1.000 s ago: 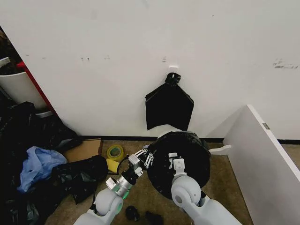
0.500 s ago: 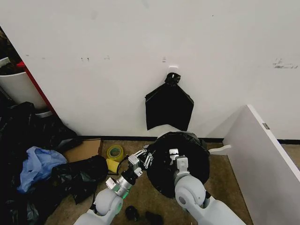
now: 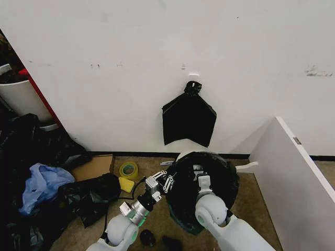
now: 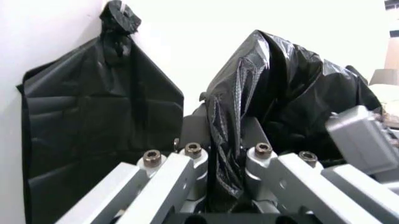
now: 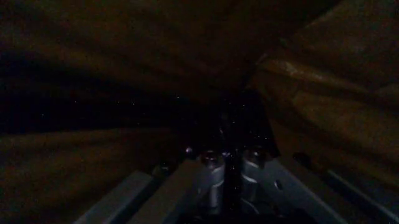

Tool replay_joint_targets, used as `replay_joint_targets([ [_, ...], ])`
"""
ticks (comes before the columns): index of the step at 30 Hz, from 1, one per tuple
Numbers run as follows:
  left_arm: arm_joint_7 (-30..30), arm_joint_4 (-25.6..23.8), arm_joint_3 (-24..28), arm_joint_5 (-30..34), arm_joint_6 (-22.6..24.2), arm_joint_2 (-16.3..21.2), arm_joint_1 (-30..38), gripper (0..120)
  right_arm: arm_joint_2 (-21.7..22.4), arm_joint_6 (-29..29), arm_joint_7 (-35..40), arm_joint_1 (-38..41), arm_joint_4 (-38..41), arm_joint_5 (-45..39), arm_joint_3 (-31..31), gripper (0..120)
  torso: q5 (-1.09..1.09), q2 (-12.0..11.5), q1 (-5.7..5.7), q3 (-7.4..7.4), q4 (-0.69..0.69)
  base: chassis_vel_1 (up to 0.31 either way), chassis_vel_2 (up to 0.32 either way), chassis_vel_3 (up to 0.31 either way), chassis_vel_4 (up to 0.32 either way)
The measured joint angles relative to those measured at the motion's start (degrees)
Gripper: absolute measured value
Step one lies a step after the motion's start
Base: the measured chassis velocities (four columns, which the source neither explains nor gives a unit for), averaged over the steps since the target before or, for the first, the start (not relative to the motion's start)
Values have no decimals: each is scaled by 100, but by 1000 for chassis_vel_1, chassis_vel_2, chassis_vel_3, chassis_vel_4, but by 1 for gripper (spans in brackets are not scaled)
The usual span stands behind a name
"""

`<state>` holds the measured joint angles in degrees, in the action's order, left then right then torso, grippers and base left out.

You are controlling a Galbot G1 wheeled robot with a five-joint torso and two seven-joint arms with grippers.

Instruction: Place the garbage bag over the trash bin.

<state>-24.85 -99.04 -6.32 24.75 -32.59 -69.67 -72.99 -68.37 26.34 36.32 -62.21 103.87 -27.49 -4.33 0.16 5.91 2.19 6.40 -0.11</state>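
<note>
One garbage bag (image 3: 201,180) drapes one trash bin (image 3: 184,155), mouth upward. Left gripper (image 4: 218,154) clamps its edge; right gripper (image 5: 227,161) jaws together on its film.

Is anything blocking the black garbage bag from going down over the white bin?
Nothing visible does. The glossy black plastic garbage bag already drapes the round white plastic trash bin, with the left gripper pinching its edge and the right gripper inside the bag.
</note>
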Motion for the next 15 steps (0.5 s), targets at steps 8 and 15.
replay_joint_targets([
  [8, 25, -25, -129, 46, -4, 43, 44, 5, 150, 129, 56, -371, 843, -176, -245, 0, -1, 0, 0, 0, 0, 0, 0, 0, 0],
  [15, 22, -126, -267, 48, -20, 102, 24, 5, 129, 1087, 730, -367, 1287, -1189, -206, 0, -1, 0, 0, 0, 0, 0, 0, 0, 0],
])
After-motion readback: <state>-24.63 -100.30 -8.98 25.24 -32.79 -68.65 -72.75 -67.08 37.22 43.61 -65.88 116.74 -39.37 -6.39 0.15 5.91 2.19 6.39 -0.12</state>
